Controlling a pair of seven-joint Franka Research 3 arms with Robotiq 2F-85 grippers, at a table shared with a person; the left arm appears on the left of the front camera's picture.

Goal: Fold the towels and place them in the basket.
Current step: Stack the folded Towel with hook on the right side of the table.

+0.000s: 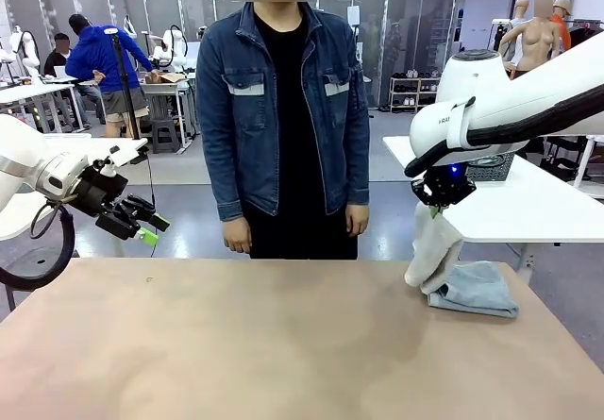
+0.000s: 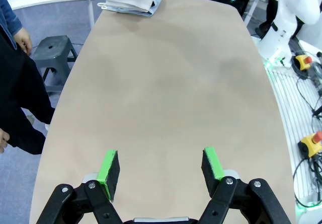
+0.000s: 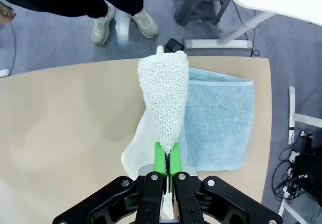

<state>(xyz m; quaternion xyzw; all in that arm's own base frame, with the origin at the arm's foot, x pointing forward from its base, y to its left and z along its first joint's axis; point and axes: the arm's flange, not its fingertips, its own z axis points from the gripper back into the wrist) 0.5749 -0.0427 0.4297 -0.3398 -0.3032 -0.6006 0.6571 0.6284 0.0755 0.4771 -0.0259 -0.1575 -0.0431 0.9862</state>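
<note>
Right pincer [image 3: 165, 159]: jaws pinched tight on the cream towel [image 3: 162, 95], holding it up by one bunched edge above the far right part of the table
Cream towel: hangs in a narrow cone from the green pads; in the front view [image 1: 432, 247] its lower end drapes down onto the blue towel and the table beside it
Blue towel [image 3: 219, 118]: lies folded flat on the table near the far right corner, partly under the cream one; in the front view [image 1: 477, 289] it sits just right of the hanging cloth
Left pincer [image 2: 161, 167]: jaws spread wide, nothing between the green pads, held in the air over the left end of the table; in the front view [image 1: 143, 226] it points toward the middle, off the left edge
Table [image 1: 255, 344]: pale brown top with rounded corners, bare across the middle and left
Person [image 1: 283, 109]: stands at the far side in a denim jacket over black, arms hanging, hands apart from the towels
Room: grey floor, white tables at left and right, a dark stool [image 2: 53, 50] by the table, cables and a white robot base [image 2: 282, 38] on the robot's side, more people at tables far back
</note>
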